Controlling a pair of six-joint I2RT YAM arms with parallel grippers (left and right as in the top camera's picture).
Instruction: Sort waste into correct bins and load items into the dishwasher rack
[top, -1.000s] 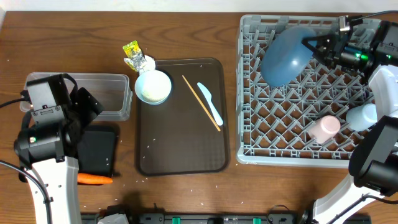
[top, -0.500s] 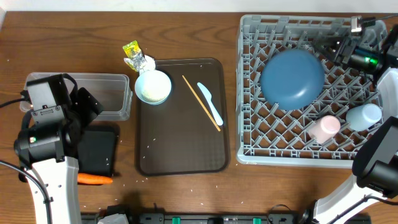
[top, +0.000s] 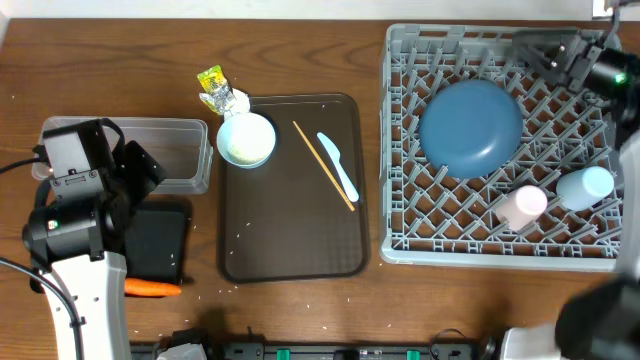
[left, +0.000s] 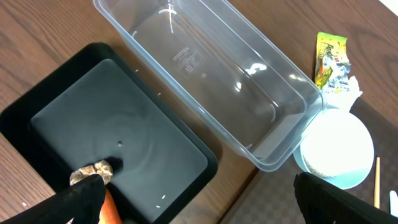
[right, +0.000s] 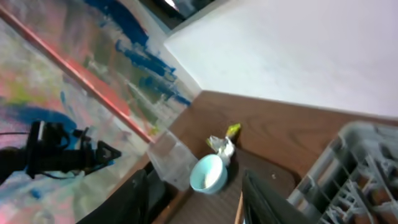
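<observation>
The blue plate lies flat in the grey dishwasher rack, with the pink cup and light-blue cup near the rack's front right. My right gripper hovers open over the rack's back right corner, apart from the plate; in its own view the right gripper holds nothing. The white bowl and pale-blue knife rest on the brown tray. My left gripper hangs open above the black tray, beside the clear tub. A brown food piece and carrot show by its left finger.
The crumpled wrapper lies on the table behind the bowl. A wooden chopstick lies next to the knife. The carrot sits at the black tray's front edge. Loose rice grains dot the table front.
The plate, held tilted in my right gripper a second ago, now lies flat in the rack. My right gripper has opened and drawn back to the right. The left arm has not moved.
</observation>
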